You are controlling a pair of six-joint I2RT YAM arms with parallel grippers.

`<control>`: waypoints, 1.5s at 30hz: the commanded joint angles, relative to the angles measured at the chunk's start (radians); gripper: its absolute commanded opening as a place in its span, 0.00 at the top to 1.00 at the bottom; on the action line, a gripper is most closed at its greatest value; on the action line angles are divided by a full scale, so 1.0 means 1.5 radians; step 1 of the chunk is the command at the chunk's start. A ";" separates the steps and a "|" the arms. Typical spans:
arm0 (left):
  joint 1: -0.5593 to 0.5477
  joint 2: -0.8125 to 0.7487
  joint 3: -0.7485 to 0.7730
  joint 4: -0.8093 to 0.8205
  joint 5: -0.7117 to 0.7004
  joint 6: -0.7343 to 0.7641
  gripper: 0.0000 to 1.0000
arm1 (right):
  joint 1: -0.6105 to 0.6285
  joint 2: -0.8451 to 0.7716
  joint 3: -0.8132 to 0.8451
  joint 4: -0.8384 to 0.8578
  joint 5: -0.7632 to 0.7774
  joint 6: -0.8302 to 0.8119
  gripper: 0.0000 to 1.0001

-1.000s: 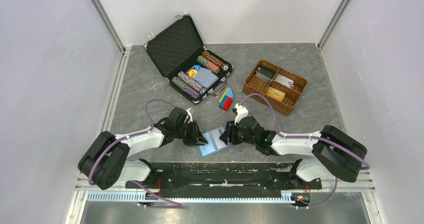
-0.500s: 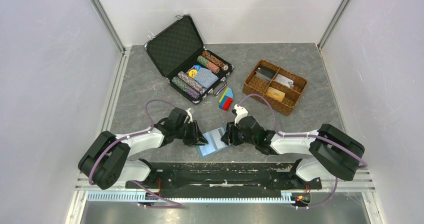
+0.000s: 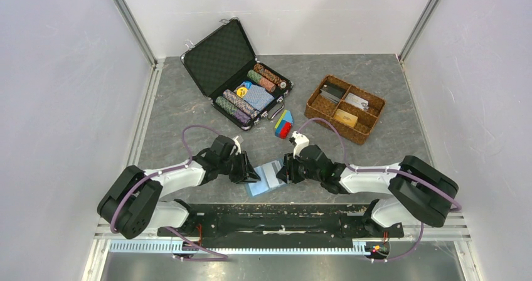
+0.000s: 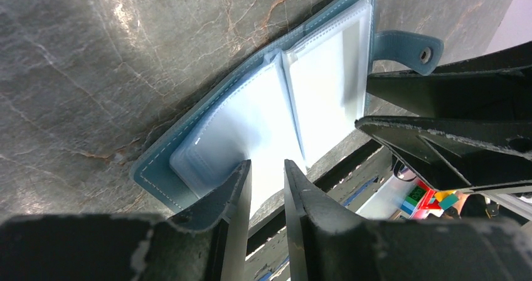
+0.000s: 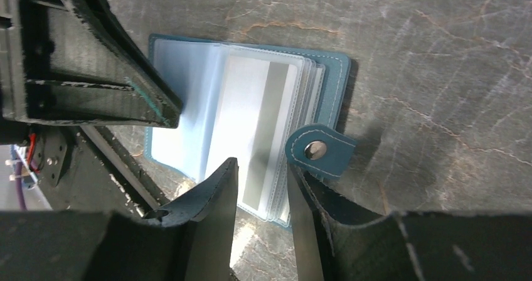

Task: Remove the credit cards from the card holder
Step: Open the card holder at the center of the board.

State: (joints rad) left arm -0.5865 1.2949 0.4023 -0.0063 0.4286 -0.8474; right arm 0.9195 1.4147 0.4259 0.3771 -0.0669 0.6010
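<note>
The light-blue card holder lies open like a book near the table's front edge, between my two grippers. In the right wrist view a greyish credit card with a dark stripe sits in the holder's right-hand clear sleeve. My right gripper stands over that sleeve's near edge, jaws a narrow gap apart, with the snap strap beside its right finger. My left gripper rests at the holder's left page, jaws a little apart with nothing between them. An orange-yellow card lies in the wicker tray.
A wicker tray with compartments stands at the back right. An open black chip case stands at the back centre, with a small coloured block in front of it. The table's front edge and the arms' base rail are just in front of the holder.
My right gripper's jaws have narrowed and it has edged slightly left onto the holder. The left gripper and the holder have stayed put.
</note>
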 commanded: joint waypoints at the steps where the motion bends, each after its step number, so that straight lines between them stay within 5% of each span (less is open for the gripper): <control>1: -0.003 -0.005 -0.010 -0.017 -0.025 0.013 0.67 | 0.003 -0.023 0.011 0.054 -0.051 -0.005 0.63; 28: -0.002 -0.012 -0.002 -0.029 -0.021 0.017 0.66 | 0.003 -0.093 0.036 -0.025 0.013 -0.011 0.57; 45: -0.002 -0.012 -0.002 -0.032 -0.018 0.017 0.66 | 0.003 -0.014 0.064 -0.034 0.017 -0.005 0.58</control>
State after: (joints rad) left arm -0.5865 1.2819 0.4023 -0.0235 0.4213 -0.8474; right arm 0.9207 1.3685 0.4789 0.3138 -0.0681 0.5930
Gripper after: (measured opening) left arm 0.340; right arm 0.424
